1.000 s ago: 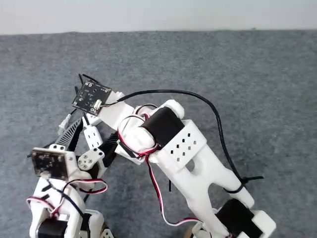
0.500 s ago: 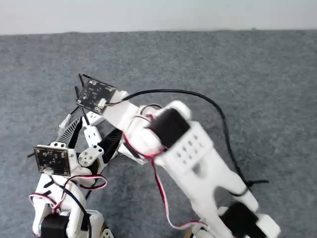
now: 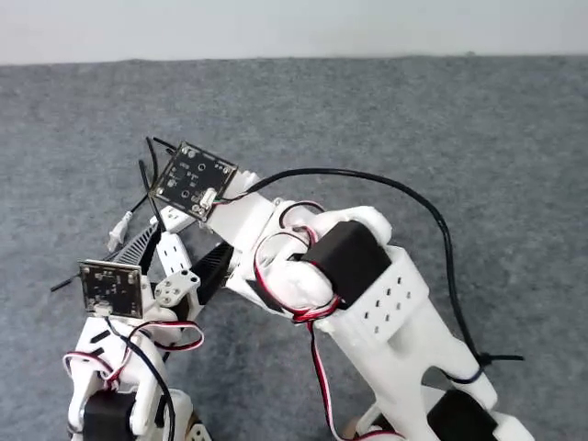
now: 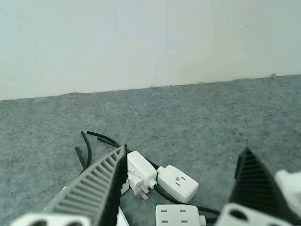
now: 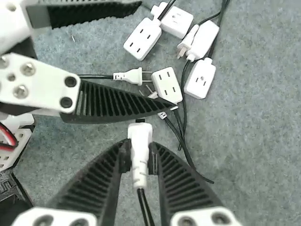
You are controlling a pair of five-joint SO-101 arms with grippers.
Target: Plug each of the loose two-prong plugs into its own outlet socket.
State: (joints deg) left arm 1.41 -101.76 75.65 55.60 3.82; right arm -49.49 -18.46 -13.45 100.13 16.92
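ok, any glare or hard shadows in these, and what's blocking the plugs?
High view: even light, no glare; the arms cover most outlet sockets. Left wrist view: no glare; the open left tool hides part of the sockets. Right wrist view: soft shadows only; a left tool finger crosses just ahead of the two-prong plug held by the right tool.

This looks like a robotics lab or a hobby workshop, not a home. Beyond the left hand (image 4: 183, 150) the worktop (image 4: 225, 108), covered with grey felt, runs to a bare white wall (image 4: 150, 37). The arms (image 3: 404, 312) are of white plastic, with bare circuit boards (image 3: 195, 179) at the wrists behind the hands and loose red, white and black wires (image 3: 318, 363) along them. Just ahead of the right hand (image 5: 139, 148), which grips a plug (image 5: 140, 136), white sockets (image 5: 142, 41) with short black cords (image 5: 186, 143) lie scattered on the felt.
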